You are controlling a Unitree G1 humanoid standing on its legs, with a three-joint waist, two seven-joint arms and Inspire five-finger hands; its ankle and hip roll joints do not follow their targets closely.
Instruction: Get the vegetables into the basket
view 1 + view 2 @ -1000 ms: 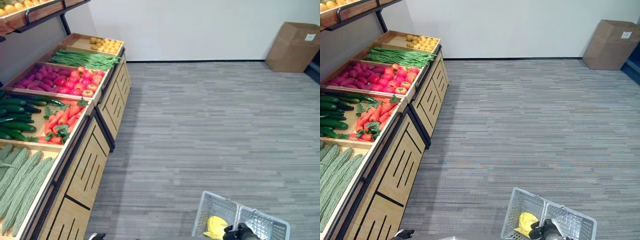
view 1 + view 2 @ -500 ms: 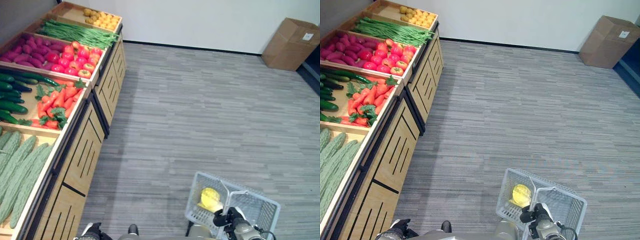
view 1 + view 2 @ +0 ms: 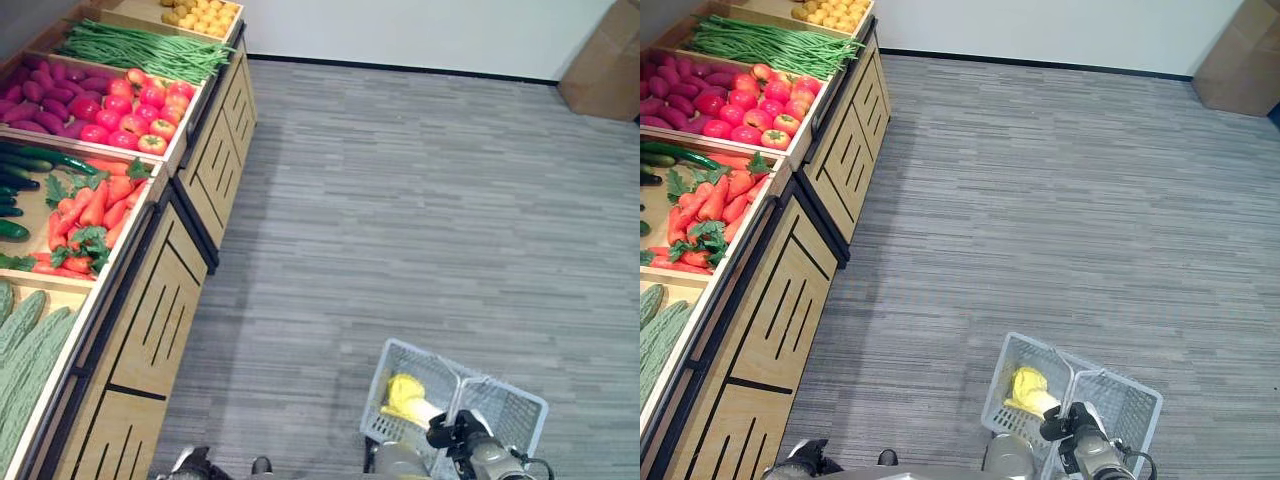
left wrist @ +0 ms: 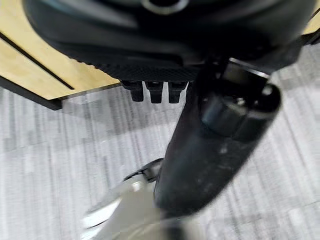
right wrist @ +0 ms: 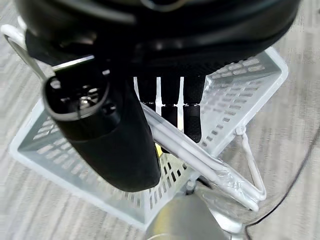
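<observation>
Right hand carries the white basket; the view has tilted further down since half a second ago.

The right hand point(image 5: 165, 100) has its fingers curled round the handle point(image 5: 200, 160) of the basket point(image 3: 512, 415), low at the near right, holding a yellow vegetable point(image 3: 405, 395) as before. The produce stand point(image 3: 150, 290) with carrots point(image 3: 95, 205) sits along the left. The left hand point(image 4: 210, 130) hangs near the floor, its fingers spread open, holding nothing.

L hand point(image 4: 210, 125) fingers spread open, empty, over grey floor point(image 4: 45, 150) by wood cabinet point(image 4: 30, 60).
</observation>
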